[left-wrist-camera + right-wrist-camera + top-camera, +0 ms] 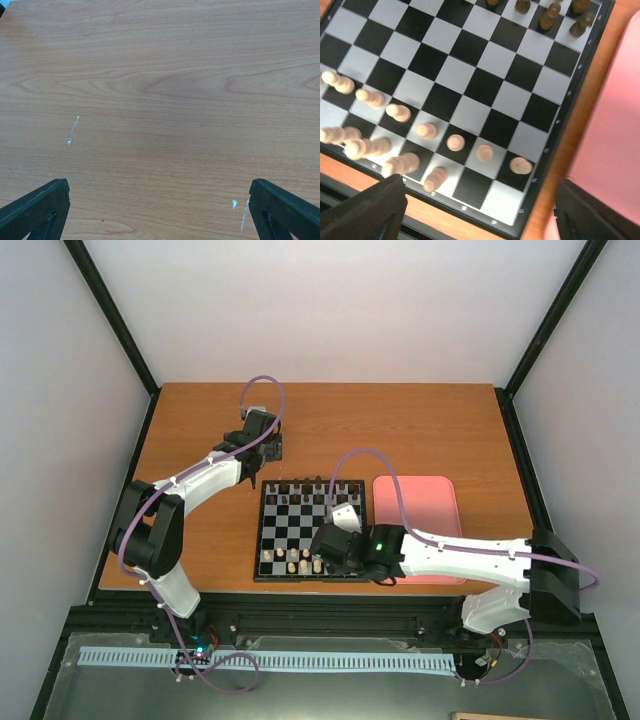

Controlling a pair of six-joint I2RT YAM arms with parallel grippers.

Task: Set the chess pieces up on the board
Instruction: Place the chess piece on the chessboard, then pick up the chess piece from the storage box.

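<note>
The board [310,530] lies near the middle of the table's near edge; it fills the right wrist view [470,75]. Several cream chess pieces [456,142] stand in its two near rows, with the two rightmost squares of the nearest row bare. Dark brown pieces [550,15] stand along the far row. My right gripper [480,210] hangs open and empty just above the board's near right corner; in the top view it is over that corner [335,545]. My left gripper [262,445] is open and empty over bare wood beyond the board's far left corner; its fingers [40,207] frame only table.
A pink rectangular tray [418,525] lies right of the board, partly under my right arm; its edge shows in the right wrist view [615,125]. The wooden table [160,100] has a few small white marks. Black frame posts stand at the table's edges.
</note>
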